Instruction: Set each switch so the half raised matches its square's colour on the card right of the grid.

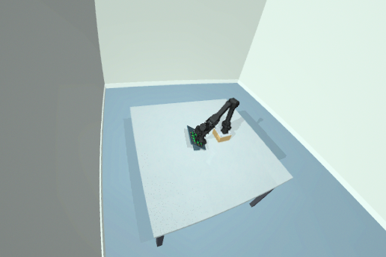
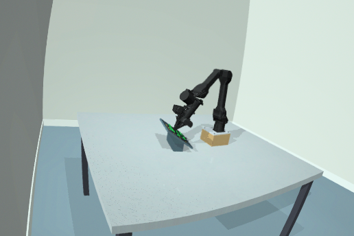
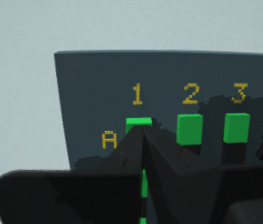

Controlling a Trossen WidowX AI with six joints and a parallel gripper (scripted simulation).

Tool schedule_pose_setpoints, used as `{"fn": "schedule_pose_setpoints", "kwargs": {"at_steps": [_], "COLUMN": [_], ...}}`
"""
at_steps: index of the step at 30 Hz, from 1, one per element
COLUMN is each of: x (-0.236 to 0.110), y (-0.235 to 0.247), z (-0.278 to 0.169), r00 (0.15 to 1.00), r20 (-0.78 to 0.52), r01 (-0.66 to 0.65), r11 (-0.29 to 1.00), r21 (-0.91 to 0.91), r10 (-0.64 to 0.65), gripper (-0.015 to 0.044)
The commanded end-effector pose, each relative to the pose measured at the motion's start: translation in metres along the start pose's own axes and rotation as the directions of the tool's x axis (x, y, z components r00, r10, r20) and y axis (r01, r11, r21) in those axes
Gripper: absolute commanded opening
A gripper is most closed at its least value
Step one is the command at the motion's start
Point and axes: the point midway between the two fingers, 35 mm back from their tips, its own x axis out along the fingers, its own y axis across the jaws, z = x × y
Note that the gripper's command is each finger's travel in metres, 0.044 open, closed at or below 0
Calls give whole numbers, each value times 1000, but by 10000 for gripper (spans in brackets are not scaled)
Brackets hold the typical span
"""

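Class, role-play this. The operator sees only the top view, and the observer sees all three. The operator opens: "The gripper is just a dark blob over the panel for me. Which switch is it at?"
Observer: In the wrist view the gripper has its tips right at the green half of switch A1, in row A, column 1.
Operator: Is it open or shut?
Observer: Shut. The fingers are pressed together with nothing between them.
Operator: What about the next switches in that row?
Observer: Switch A2 and switch A3 both show bright green halves to the wrist camera.
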Motion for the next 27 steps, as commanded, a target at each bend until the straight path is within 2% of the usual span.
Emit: {"fn": "schedule_pose_setpoints", "kwargs": {"at_steps": [1, 15, 17, 22, 27], "x": [1, 3, -6, -60, -62], "y": [1, 1, 1, 1, 1], "z": [-1, -1, 0, -3, -3], "r00": [1000, 1000, 1000, 1000, 1000], "r20": [-5, -4, 2, 18, 18], "r01": [-5, -5, -1, -5, -6], "r11": [1000, 1000, 1000, 1000, 1000], "r21": [-5, -5, -1, -5, -5], "r10": [5, 5, 1, 6, 6], "gripper": [0, 0, 0, 0, 0]}}
